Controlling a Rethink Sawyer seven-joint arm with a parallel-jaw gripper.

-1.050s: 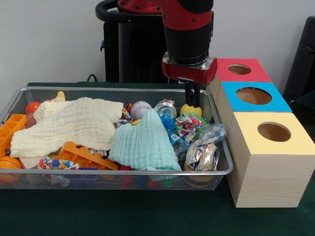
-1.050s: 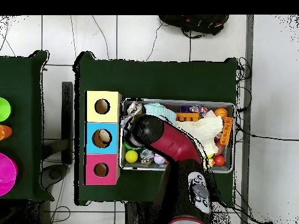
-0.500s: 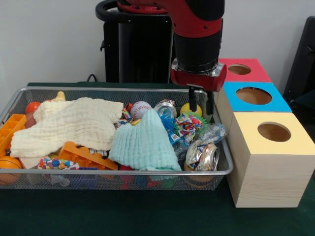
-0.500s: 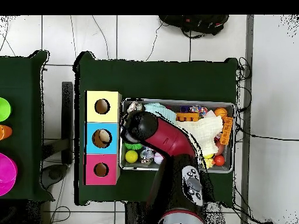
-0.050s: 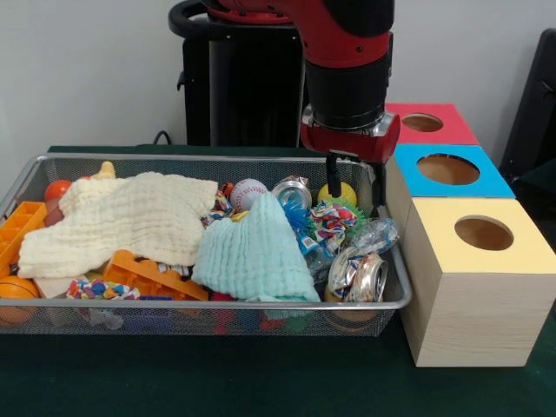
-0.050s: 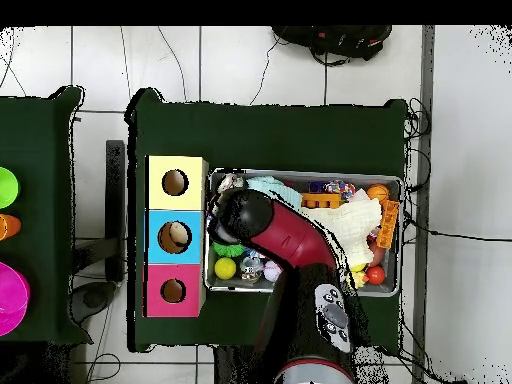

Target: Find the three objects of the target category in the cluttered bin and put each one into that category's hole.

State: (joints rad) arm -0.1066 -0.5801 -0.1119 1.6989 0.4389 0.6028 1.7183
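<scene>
Hovering over the box-side end of the wire bin (image 5: 35, 165), with the gripper (image 5: 354, 185) spread wide and empty, one finger (image 5: 333, 175) in front of the yellow ball (image 5: 347, 193) and the other down by the bin's rim next to the blue box (image 5: 447, 174). Looks like the search-and-pick step, not yet a carry: nothing held, nothing lifted. Target category not stated, so only a guess at balls, going by the tips off to one side of the yellow one, over the green spiky one; a baseball (image 5: 248, 194) lying just beside a crushed can (image 5: 292, 193), an orange ball (image 5: 57, 188) at the far end, another orange one (image 5: 16, 291) in the near corner. Seen from above, the yellow ball (image 6: 226, 268) clear beside the arm (image 6: 285, 245), close to the red box (image 6: 173, 290). Next move probably a short drop toward the green spiky ball, then a squeeze. Care needed with the rim so close to the outer finger, and with the crinkled wrappers (image 5: 327, 221) touching the ball, liable to get pinched along with it. Two cloths, cream (image 5: 130, 217) and pale green (image 5: 256, 252), covering much of the rest.
</scene>
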